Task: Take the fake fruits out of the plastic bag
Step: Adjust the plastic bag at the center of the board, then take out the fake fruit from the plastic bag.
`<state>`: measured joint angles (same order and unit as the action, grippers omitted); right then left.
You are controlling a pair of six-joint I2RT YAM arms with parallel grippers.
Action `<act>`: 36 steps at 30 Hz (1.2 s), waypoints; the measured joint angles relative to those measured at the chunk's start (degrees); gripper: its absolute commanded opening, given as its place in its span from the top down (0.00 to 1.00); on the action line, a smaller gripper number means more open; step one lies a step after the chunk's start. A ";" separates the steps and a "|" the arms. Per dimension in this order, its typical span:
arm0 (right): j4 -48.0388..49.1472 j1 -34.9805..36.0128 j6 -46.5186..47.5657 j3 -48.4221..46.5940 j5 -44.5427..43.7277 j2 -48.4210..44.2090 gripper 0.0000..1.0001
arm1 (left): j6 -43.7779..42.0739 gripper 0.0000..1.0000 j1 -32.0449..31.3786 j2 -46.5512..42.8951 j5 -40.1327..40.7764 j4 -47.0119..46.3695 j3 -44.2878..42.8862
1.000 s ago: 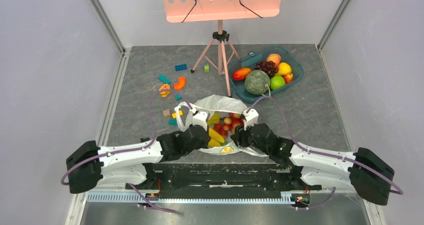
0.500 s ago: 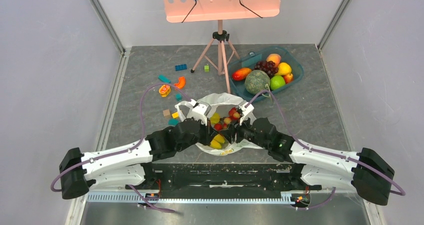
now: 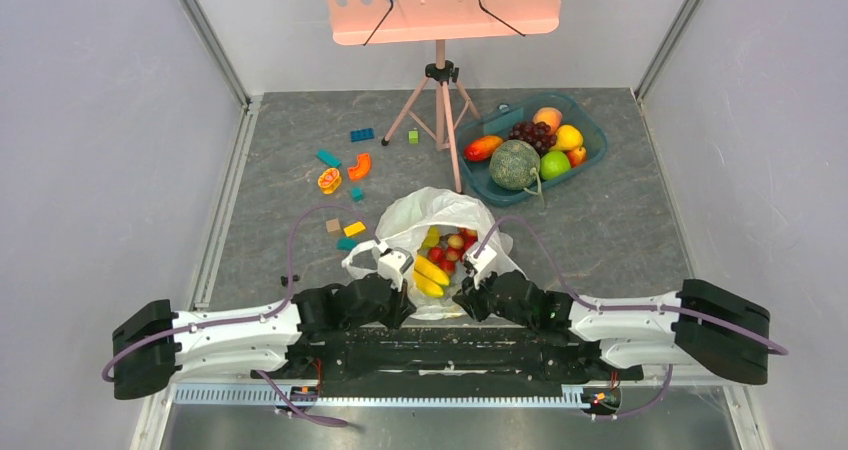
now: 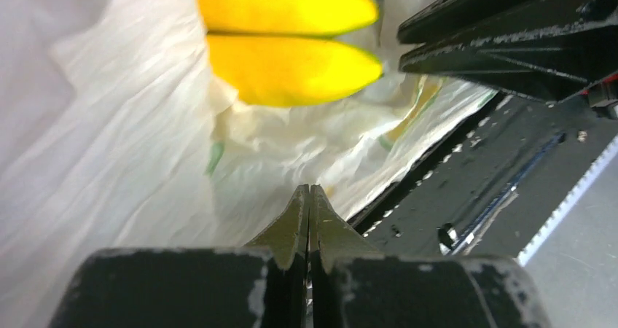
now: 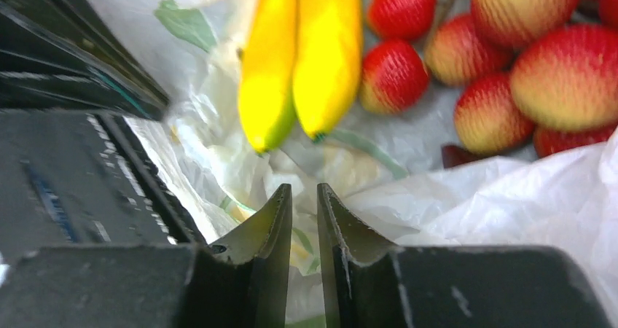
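Fake fruits (image 3: 431,273) fill plastic bag (image 3: 430,208); left end effector (image 4: 309,197) closed, right end effector (image 5: 304,197) ajar.

Bright even light, wrist views blurred

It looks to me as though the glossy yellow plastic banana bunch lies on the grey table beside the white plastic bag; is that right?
Not quite: the glossy yellow plastic banana bunch lies inside the crinkly translucent white plastic bag, not beside it; the top external view shows this.
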<state>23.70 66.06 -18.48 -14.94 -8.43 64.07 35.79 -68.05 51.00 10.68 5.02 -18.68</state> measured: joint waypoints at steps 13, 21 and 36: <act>5.31 3.78 -4.22 2.84 -11.17 8.61 0.70 | 4.96 0.98 -0.20 2.34 6.01 0.07 3.06; -2.69 4.33 -6.45 -2.05 -14.99 2.08 0.35 | 5.14 0.98 -0.20 0.46 7.82 1.14 3.08; -12.66 1.09 -23.71 -10.34 -15.17 2.29 0.23 | 5.29 0.98 -0.20 0.22 8.79 2.19 3.08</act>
<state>11.05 67.16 -42.19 -25.28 -23.59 66.37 41.08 -68.25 51.22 19.46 7.20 -15.59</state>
